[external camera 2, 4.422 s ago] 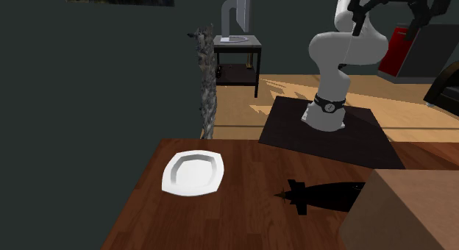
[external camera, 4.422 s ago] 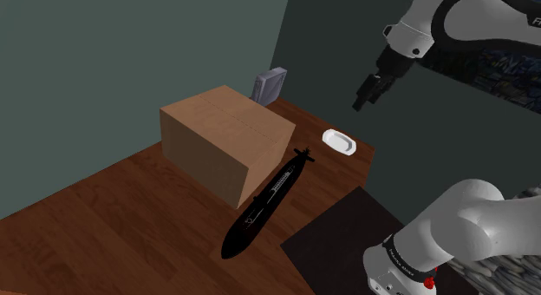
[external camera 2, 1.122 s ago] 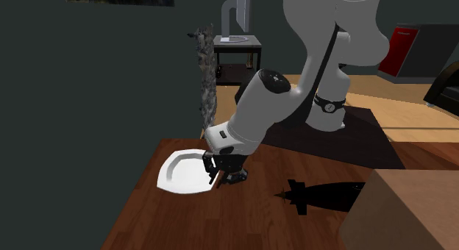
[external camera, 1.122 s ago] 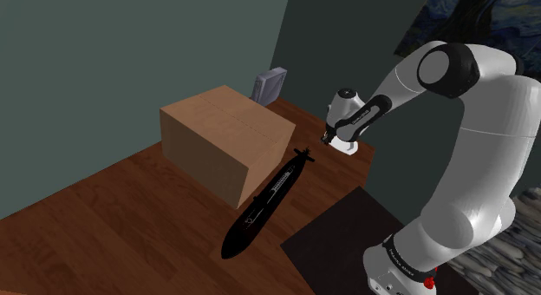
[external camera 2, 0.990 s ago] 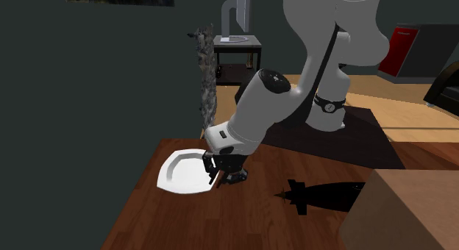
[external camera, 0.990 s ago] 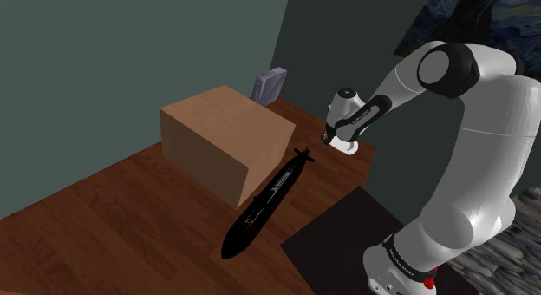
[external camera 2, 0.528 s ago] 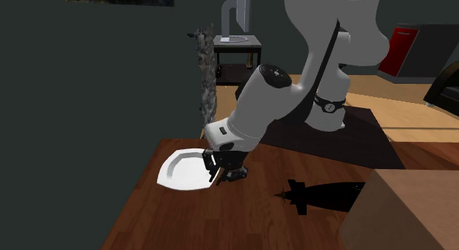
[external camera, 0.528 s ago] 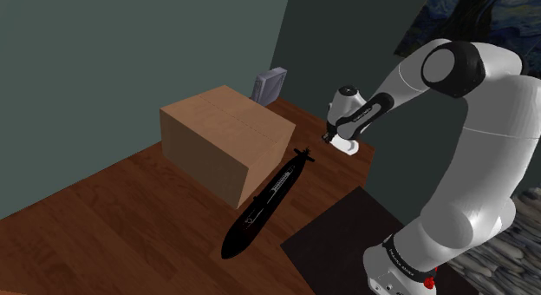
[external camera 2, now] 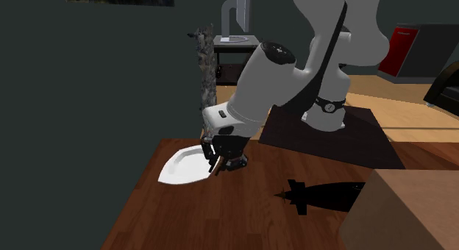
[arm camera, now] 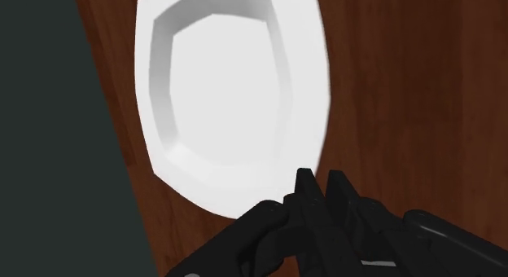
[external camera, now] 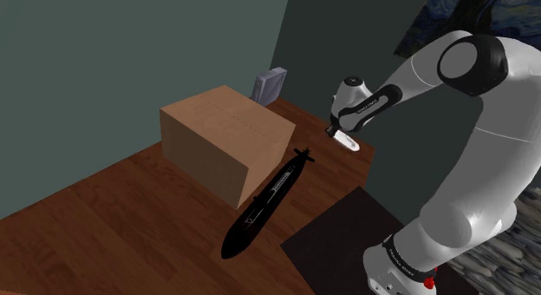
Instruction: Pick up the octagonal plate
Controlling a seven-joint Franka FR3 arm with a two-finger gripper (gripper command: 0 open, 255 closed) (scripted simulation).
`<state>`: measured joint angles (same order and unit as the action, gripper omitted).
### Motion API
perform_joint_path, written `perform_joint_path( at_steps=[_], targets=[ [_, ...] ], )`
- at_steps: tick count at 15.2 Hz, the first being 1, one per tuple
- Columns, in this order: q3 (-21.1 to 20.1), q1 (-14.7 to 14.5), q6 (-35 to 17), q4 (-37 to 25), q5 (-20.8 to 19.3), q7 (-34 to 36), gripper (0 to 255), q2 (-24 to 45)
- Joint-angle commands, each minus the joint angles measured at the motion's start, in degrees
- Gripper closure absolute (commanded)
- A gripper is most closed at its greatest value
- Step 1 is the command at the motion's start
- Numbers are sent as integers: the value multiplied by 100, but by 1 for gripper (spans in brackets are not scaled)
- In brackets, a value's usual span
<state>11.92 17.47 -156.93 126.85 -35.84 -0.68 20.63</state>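
The octagonal plate (external camera 2: pixel 182 168) is white and sits at the left centre of the second exterior view, near the far corner of the wooden table (external camera 2: pixel 184 219). The plate is tilted: the edge nearest the arm is raised, and the opposite edge is low over the wood. I cannot tell whether that low edge touches the table.

The black gripper (external camera 2: pixel 219 165) is at the raised edge. In the wrist view, the two fingers (arm camera: pixel 304 188) are pressed close together and pinch the rim of the plate.

In the shoulder view, the plate appears as a thin slanted white sliver at the right centre, just below the wrist.

A black submarine model (external camera: pixel 267 200) lies on the table well apart from the plate. A brown box (external camera: pixel 221 139) stands beside the model.
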Motion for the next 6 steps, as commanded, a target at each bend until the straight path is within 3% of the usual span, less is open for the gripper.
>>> perform_joint_path(
  at_steps=[1,6],
  targets=[
    [-42,19,127,24,74,-97,255,-151],
    [-97,47,313,40,188,-248,255,-363]
  ],
)
